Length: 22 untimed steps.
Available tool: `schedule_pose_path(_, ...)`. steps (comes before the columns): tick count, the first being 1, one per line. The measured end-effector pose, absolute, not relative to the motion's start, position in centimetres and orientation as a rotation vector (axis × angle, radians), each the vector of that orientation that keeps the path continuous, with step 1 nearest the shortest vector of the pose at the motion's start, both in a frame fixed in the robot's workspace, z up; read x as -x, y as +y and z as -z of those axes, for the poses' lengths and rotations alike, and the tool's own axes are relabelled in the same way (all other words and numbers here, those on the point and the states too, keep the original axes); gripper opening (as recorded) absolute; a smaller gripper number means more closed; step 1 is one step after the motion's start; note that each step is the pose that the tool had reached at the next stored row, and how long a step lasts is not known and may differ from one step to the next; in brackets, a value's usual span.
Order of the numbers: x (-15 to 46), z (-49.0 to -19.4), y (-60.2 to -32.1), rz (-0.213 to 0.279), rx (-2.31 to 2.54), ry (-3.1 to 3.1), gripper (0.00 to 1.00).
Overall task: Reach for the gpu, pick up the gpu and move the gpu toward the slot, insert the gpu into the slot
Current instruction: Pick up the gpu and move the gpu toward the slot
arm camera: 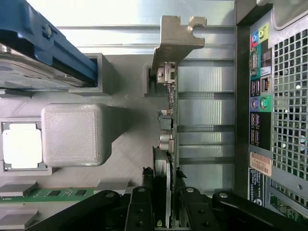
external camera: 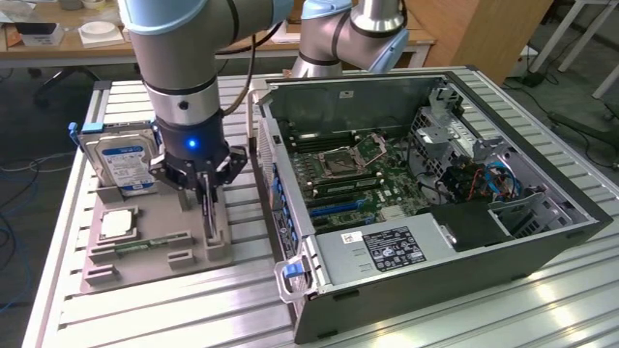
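Gripper (external camera: pixel 206 194) is down on the gpu (external camera: pixel 211 221), jaws narrow and clamped on both faces of the card at its top edge. Gpu stands edge-on in a groove of the grey fixture (external camera: pixel 145 255), on the side nearest the PC case (external camera: pixel 406 290), and is just being lifted out.

Wrist view: gripper (arm camera: pixel 165 192) has its black fingers (arm camera: pixel 142 209) tight against either side of the gpu (arm camera: pixel 167 124). Metal bracket (arm camera: pixel 175 38) is at the card's far end, at the fixture (arm camera: pixel 130 144) edge. Case rear panel (arm camera: pixel 257 96) with its ports runs alongside, just beside the fixture.

Other parts on the fixture:
- hard drive (external camera: pixel 124 163), blue label, upright, to the exterior view's left of the gripper
- CPU (external camera: pixel 116 223), flat in its pocket
- memory stick (external camera: pixel 155 243), green, flat, near the gpu's base

Case lies on its side, open, with the motherboard (external camera: pixel 372 177) facing up. Blue slots (external camera: pixel 334 209) sit near the case wall that faces the fixture. Everything rests on the slatted aluminium counter (external camera: pixel 174 312).
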<state>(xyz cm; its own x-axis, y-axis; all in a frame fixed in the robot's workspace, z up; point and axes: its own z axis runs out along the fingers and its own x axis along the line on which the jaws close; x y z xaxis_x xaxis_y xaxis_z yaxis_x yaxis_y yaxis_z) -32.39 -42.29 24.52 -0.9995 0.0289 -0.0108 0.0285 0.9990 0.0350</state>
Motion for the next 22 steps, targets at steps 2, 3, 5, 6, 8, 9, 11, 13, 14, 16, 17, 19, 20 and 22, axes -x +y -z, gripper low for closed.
schedule_pose_path(2,32.4,-25.1,-42.3,-0.055,-0.045,3.13,0.27)
schedule_pose_path(3,32.4,-25.3,-42.3,-0.055,-0.045,3.13,0.27)
schedule_pose_path(5,32.4,-25.8,-42.3,-0.055,-0.045,3.129,0.27)
schedule_pose_path(6,32.4,-26.0,-42.3,-0.055,-0.045,3.129,0.27)
schedule_pose_path(8,32.4,-26.5,-42.3,-0.056,-0.045,3.129,0.27)
schedule_pose_path(9,32.4,-26.7,-42.3,-0.057,-0.045,3.129,0.27)
schedule_pose_path(11,32.4,-27.1,-42.3,-0.057,-0.045,3.129,0.27)
schedule_pose_path(13,32.4,-27.6,-42.4,-0.057,-0.045,3.13,0.27)
schedule_pose_path(14,32.4,-27.9,-42.4,-0.057,-0.045,3.129,0.27)
schedule_pose_path(16,32.4,-28.3,-42.4,-0.057,-0.045,3.13,0.27)
schedule_pose_path(17,32.4,-28.5,-42.4,-0.058,-0.045,3.129,0.27)
schedule_pose_path(19,32.4,-28.9,-42.4,-0.058,-0.045,3.129,0.27)
schedule_pose_path(20,32.4,-29.1,-42.4,-0.058,-0.045,3.13,0.27)
schedule_pose_path(22,32.4,-29.5,-42.4,-0.058,-0.045,3.13,0.27)
